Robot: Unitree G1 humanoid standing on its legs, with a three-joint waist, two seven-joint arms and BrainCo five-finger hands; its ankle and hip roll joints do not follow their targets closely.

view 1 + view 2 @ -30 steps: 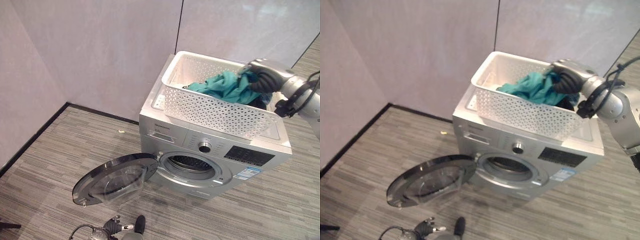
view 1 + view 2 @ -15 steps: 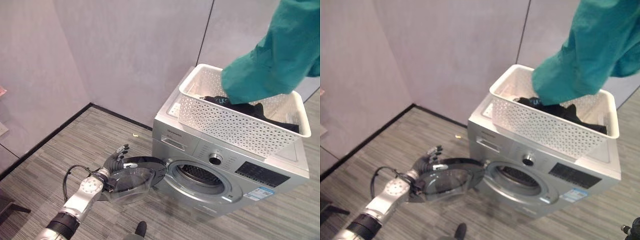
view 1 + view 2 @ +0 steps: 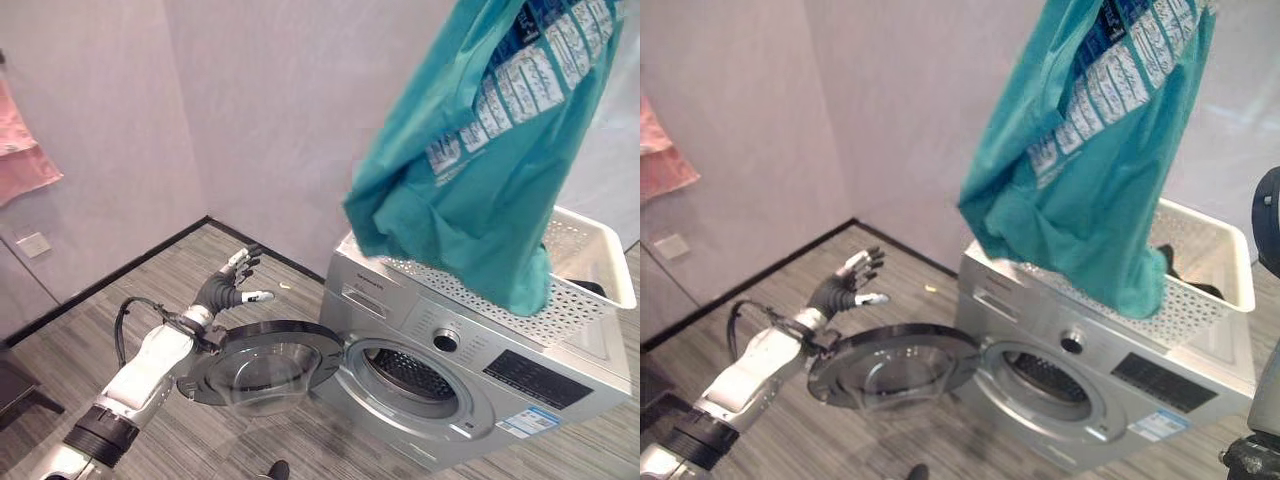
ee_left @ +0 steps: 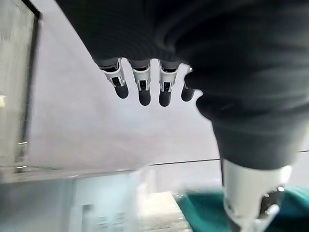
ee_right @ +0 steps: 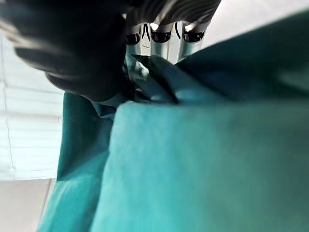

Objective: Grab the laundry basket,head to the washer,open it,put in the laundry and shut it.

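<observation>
A large teal garment [image 3: 480,170] is hanging high in front of the head camera, its lower hem dangling just above the white perforated laundry basket [image 3: 590,262] that is sitting on top of the silver front-loading washer [image 3: 470,370]. White printed patches are showing on the cloth's upper part. The head views are not showing what is holding the garment up. The right wrist view is showing it: the right hand [image 5: 159,36] is gripping a bunched fold of the teal cloth, fingers and thumb curled around it, with the rest of the fabric falling away below the hand.

The washer's round door [image 3: 265,362] is standing open, swung out to the robot's left, and the dark drum opening [image 3: 405,372] is facing forward. Some dark laundry [image 3: 1185,275] is lying in the basket (partly hidden behind the teal cloth).

The left hand [image 3: 232,285] is reaching out over the striped grey floor [image 3: 150,290], just beyond the far edge of the open door and apart from it, fingers spread and relaxed, holding nothing. The left wrist view is showing those straight dark-tipped fingers [image 4: 144,89] against the pale wall, with a strip of teal cloth in the distance.

A pink cloth [image 3: 25,160] is hanging on the wall at the far left.
</observation>
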